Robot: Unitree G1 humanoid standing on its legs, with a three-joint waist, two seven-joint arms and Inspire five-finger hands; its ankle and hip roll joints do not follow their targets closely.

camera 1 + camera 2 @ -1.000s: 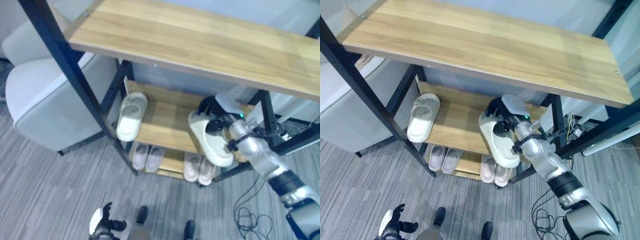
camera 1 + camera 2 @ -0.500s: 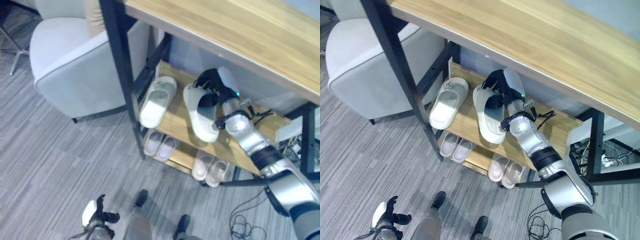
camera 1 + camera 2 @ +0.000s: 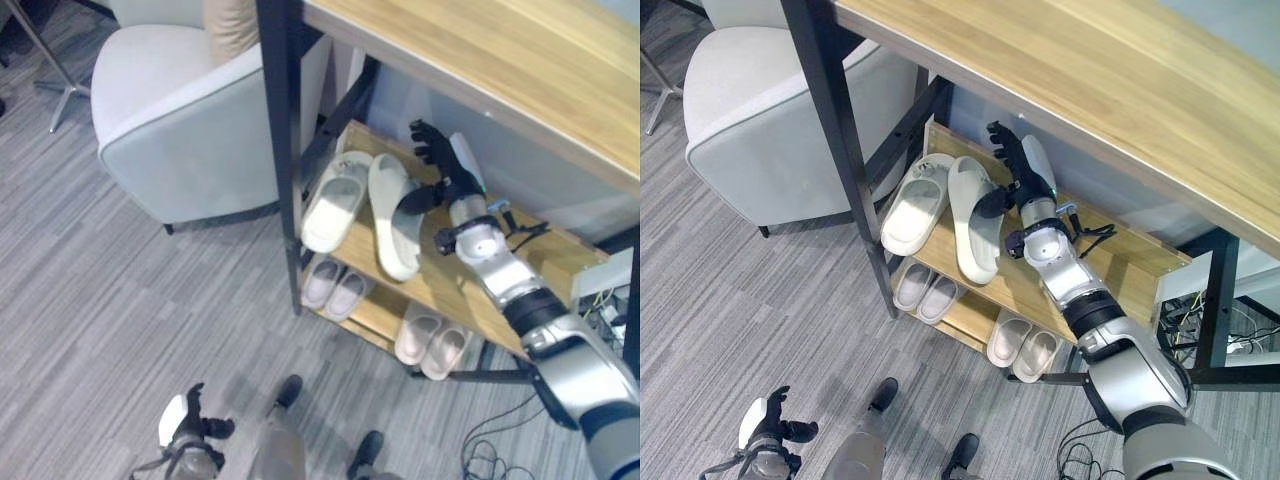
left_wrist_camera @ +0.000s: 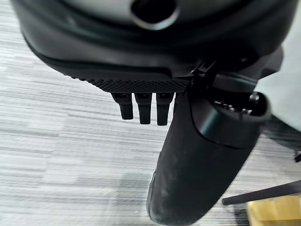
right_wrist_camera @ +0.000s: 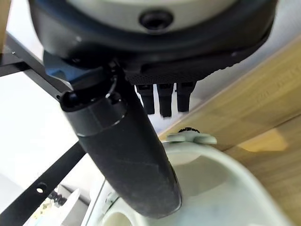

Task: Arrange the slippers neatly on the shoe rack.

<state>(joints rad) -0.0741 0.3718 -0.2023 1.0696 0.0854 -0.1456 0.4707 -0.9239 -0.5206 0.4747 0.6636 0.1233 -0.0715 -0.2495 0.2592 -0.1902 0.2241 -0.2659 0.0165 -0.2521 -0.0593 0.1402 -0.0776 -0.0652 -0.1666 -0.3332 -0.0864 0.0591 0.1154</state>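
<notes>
— Two pale slippers lie side by side on the middle shelf (image 3: pixel 1110 262) of the shoe rack (image 3: pixel 1160 95), as we see it: the left slipper (image 3: pixel 915 203) and the right slipper (image 3: pixel 975 218), close together and both pointing in toward the shelf's back edge. What do we make of the right hand (image 3: pixel 1025 178)?

— We see its fingers (image 3: pixel 1002 140) spread and fairly straight, reaching in toward the back of the shelf, so it is open. Its thumb (image 3: pixel 990 203) bends down onto the right slipper's strap. We cannot tell from the head views whether it presses or only rests there; nothing is clasped. In the right wrist view the thumb (image 5: pixel 127 155) runs down over the slipper's pale edge (image 5: pixel 207 183), with the fingers hanging straight beyond it.

— And the arm?

— It comes in from the lower right and stretches up under the top board, the wrist just above the shelf and the palm turned toward the slipper.

— The slippers themselves?

— Both are cream, thick-soled, with a broad strap. The right one lies slightly slanted, its heel overhanging the edge. On the bottom shelf we see two smaller pairs (image 3: pixel 923 292) and (image 3: pixel 1024 346).

— The left hand (image 3: pixel 768 428)?

— It hangs low above the striped grey carpet (image 3: pixel 730 300), well apart from the rack, its fingers relaxed and holding nothing. A pale armchair (image 3: pixel 770 110) stands just beside the rack's left post.
</notes>
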